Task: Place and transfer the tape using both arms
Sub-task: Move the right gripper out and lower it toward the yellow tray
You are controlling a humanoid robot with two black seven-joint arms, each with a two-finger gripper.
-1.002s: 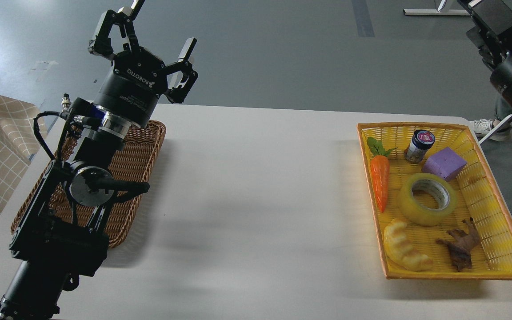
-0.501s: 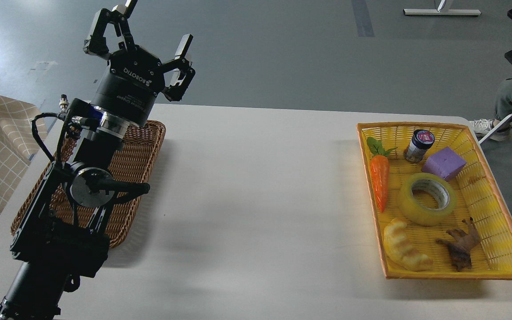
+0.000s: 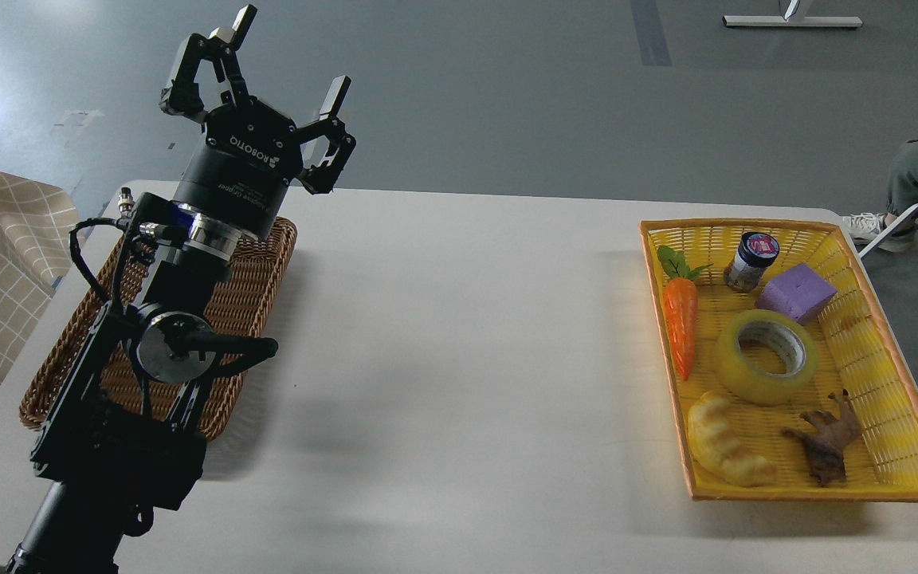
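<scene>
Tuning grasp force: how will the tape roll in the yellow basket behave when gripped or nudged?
The tape is a thick ring, so it is probably stiff under a squeeze. Its glossy yellow face may be slippery. It lies flat in the yellow basket, so it is unlikely to roll unless tipped onto its edge.

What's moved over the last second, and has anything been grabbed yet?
The right arm has pulled back out of view at the top right. The left gripper shifted slightly right, open and empty. Nothing grabbed: the tape lies unmoved in the yellow basket.
</scene>
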